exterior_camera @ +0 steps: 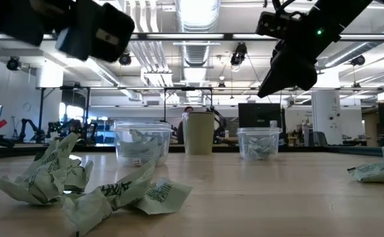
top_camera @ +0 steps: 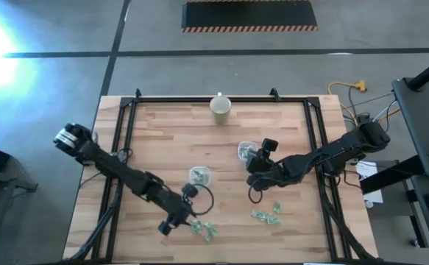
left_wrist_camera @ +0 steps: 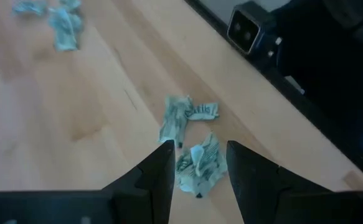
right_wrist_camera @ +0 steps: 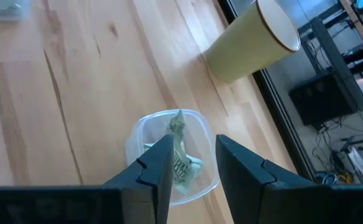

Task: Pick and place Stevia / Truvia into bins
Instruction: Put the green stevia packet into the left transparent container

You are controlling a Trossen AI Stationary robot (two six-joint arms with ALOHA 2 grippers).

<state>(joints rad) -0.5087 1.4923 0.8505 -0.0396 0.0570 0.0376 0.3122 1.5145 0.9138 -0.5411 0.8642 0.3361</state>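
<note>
The right gripper (right_wrist_camera: 192, 165), jaws parted, hangs over the right clear square plastic bin (right_wrist_camera: 169, 155), where a pale green paper packet (right_wrist_camera: 180, 158) stands, seemingly just let go. The left gripper (left_wrist_camera: 197, 171), open and empty, hovers over crumpled packets (left_wrist_camera: 190, 140) near the table's near edge (left_wrist_camera: 281, 134). Both bins hold some; two clusters remain. Open wood surrounds them.

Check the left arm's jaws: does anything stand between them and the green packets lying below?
Nothing visible does. The left gripper hangs open above the crumpled packets on bare table; in the wrist view the packets show directly between its jaws.
</note>
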